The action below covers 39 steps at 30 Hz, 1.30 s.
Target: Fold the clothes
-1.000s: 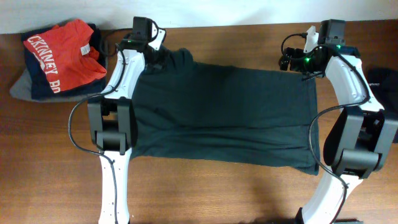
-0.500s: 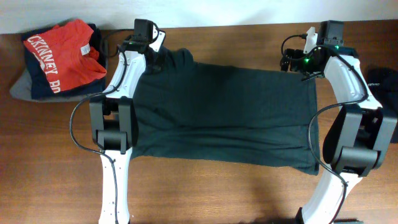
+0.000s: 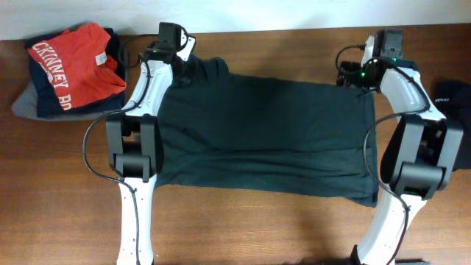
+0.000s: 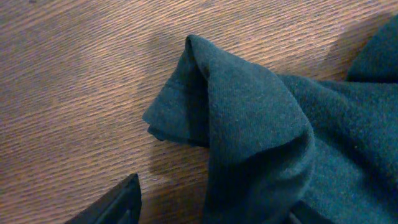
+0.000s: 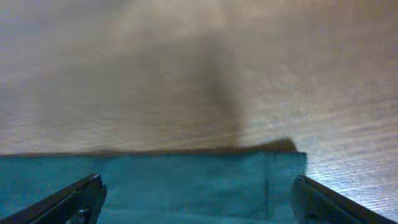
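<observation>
Widely parted, right gripper (image 5: 196,185) straddles the shirt (image 5: 155,177) edge; left gripper (image 4: 214,200), half-spread, straddles its bunched sleeve (image 4: 186,93).

Overhead, I am getting soft, even light from above: the table (image 3: 257,228) is showing its grain, the arms (image 3: 140,88) are dropping only faint shadows, and the dark green shirt (image 3: 265,132) is swallowing light, its folds reading weakly. Left wrist feed is coming through sharp, weave and wood grain crisp, a dark shadow sitting under the raised fold. Right wrist feed is coming through smeared and soft, the far wood washing out pale with a broad grey shadow band crossing it.
</observation>
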Tool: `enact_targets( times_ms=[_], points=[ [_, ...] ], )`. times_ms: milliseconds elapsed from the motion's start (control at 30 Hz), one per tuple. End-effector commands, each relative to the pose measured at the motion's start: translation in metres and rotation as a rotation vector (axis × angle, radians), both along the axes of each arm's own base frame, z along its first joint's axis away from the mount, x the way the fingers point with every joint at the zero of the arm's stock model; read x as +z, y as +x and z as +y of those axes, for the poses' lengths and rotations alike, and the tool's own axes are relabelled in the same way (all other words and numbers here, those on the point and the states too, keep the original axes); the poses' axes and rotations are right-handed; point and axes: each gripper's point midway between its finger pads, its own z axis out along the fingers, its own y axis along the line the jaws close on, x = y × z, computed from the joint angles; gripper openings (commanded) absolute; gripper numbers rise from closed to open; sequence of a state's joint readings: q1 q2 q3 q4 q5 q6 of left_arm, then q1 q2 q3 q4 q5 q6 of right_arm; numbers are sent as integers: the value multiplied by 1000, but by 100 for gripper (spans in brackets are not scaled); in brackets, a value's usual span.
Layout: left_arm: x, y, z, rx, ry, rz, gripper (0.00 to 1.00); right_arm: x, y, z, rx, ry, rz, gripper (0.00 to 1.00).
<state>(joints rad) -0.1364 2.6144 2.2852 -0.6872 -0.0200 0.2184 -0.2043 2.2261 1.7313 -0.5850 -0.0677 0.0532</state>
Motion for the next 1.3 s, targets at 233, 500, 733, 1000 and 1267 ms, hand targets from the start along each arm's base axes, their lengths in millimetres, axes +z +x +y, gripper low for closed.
enact_targets(
  times_ms=[233,500,733,1000,1267],
  points=[
    [-9,2,1,8,7,4,58,-34,-16,-40,-91,5,79,99],
    [-9,2,1,8,7,5,57,-34,-12,-35,-69,23,60,94],
    [-9,2,1,8,7,4,57,-47,-14,-34,-70,28,84,88],
    [-9,2,1,8,7,4,58,-67,-19,-33,-69,37,124,80],
    [-7,5,1,8,5,-10,30,-67,-20,-34,-73,33,124,62]
  ],
)
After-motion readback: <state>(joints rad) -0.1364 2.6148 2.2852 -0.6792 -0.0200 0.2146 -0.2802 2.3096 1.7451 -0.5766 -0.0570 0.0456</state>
